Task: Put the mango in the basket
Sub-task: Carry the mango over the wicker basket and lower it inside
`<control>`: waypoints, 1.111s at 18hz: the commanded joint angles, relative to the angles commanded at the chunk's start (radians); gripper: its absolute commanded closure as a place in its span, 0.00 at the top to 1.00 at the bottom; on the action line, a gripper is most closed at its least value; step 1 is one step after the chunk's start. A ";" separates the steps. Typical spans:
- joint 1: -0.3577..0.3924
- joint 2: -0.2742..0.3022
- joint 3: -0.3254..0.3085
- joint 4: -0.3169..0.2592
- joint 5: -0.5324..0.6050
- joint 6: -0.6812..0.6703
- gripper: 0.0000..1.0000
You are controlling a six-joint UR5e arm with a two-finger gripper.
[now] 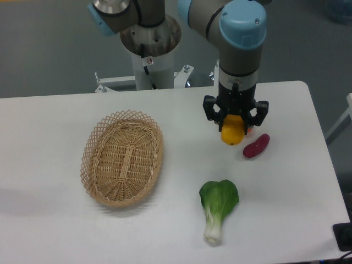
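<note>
The yellow-orange mango (232, 134) hangs between the black fingers of my gripper (234, 125), which is shut on it well above the table at the right of centre. Its upper half is hidden by the gripper body. The oval tan wicker basket (94, 159) lies on the table well to the left of the gripper, with nothing visible inside it.
A dark red-purple oblong vegetable (256, 146) lies just right of the mango. A leafy green bok choy (218, 206) lies toward the front of the table. The robot's base column (149, 52) stands behind the table's far edge.
</note>
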 joint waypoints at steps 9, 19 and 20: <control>-0.218 -0.014 -0.080 0.060 -0.003 -0.302 0.48; -0.402 -0.150 -0.155 0.222 -0.002 -0.430 0.49; -0.420 -0.167 -0.166 0.232 0.000 -0.431 0.49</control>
